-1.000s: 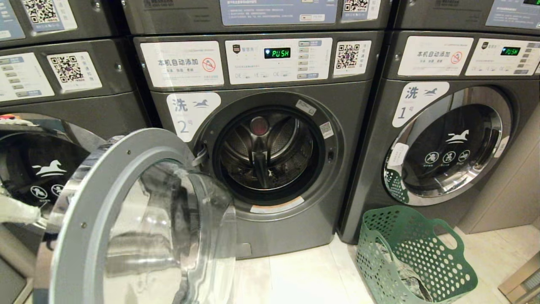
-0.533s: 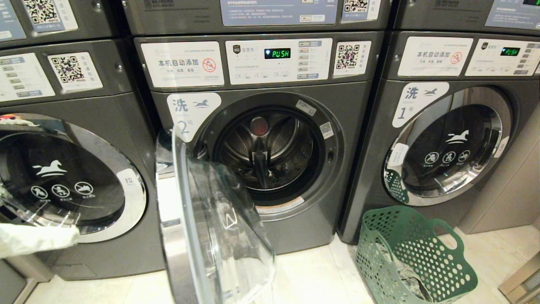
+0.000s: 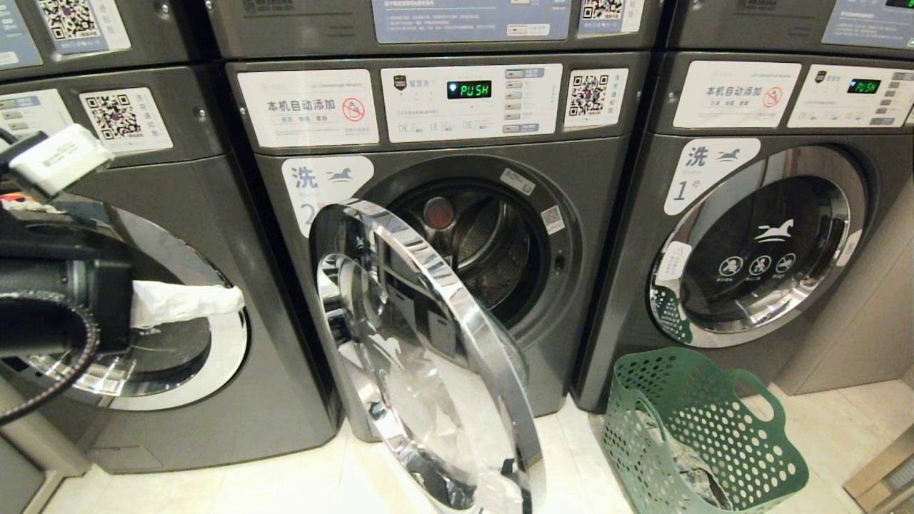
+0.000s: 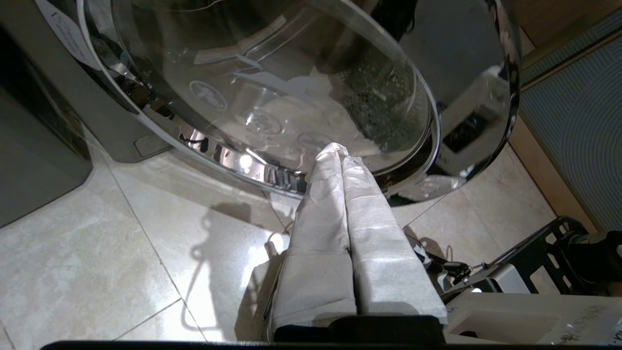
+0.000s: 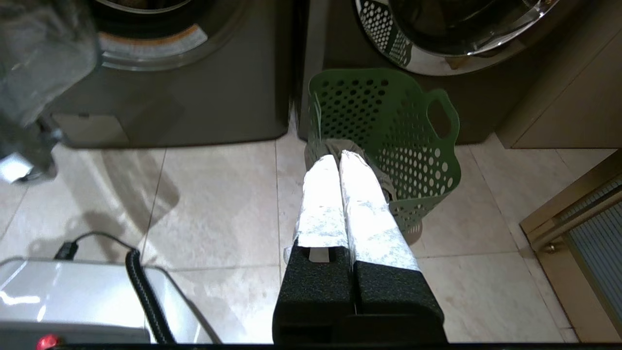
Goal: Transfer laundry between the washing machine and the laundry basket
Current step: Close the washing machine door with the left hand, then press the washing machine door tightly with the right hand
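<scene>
My left pincer [image 3: 232,298], pressed together, should shove the washing machine [image 3: 457,285] door [image 3: 428,357] fully shut; right pincer [image 5: 340,158] together above the laundry basket [image 5: 432,146].

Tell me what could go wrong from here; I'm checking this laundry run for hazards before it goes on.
1. The door of the washing machine stands partly open, jutting over the floor beside the left gripper, which is shut; the arm could bump it.
2. The half-open door partly blocks the drum opening, so cloth could snag there.
3. The laundry basket stands upright; tugging the laundry might tip it.
</scene>
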Robot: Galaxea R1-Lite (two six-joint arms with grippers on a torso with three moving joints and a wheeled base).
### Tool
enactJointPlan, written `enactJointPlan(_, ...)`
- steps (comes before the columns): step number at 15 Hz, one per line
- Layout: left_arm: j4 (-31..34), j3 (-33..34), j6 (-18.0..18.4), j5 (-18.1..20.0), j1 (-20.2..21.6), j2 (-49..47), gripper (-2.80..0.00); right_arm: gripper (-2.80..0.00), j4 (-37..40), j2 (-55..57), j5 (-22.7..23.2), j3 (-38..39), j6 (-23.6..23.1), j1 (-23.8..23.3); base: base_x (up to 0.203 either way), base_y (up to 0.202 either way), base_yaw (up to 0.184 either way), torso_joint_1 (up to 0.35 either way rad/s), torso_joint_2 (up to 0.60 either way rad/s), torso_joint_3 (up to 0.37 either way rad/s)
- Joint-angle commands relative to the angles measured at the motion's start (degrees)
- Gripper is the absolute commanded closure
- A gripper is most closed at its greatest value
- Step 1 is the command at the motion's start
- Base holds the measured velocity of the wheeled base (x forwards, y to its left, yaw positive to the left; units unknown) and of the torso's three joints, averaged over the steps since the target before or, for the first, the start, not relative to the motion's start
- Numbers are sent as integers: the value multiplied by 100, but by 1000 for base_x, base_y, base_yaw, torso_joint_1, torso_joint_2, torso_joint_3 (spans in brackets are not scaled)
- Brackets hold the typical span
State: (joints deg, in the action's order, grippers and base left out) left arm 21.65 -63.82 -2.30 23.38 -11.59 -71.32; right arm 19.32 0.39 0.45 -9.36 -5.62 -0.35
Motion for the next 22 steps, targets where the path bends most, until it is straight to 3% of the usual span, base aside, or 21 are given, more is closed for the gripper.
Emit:
enactJointPlan(1,-40,82,-43,-89,-75,-16,0,0,-94,463,231,-428,-23,-4,0,0,0,0,0,0)
enactJointPlan(4,-43,249,-302,-237,-72,634,0,0,-100,2257,599,-1524,337,-6,0,0,0,0,0,0)
enactJointPlan(8,-46,388,-389,-982,-72,1641,0,0,-115,5417,1446,-3092,811,41,0,0,0,0,0,0)
enactJointPlan(11,-46,389,-402,-1447,-72,2190,0,0,-471,7702,1850,-3711,955,365,0,0,0,0,0,0)
enactJointPlan(14,-11,435,-411,-1696,-63,2422,0,0,-1674,9450,1858,-3995,1050,904,0,0,0,0,0,0)
enactJointPlan(17,-38,650,-411,-1697,-54,2489,0,0,-2342,10291,1772,-4110,1113,1455,0,0,0,0,0,0)
enactJointPlan(20,-38,858,-411,-1792,-54,2658,0,0,-3176,10999,1721,-4137,1134,1545,0,0,0,0,0,0)
enactJointPlan(22,-38,980,-411,-1818,-54,2812,0,0,-4101,11638,1377,-4169,1130,1552,0,0,0,0,0,0)
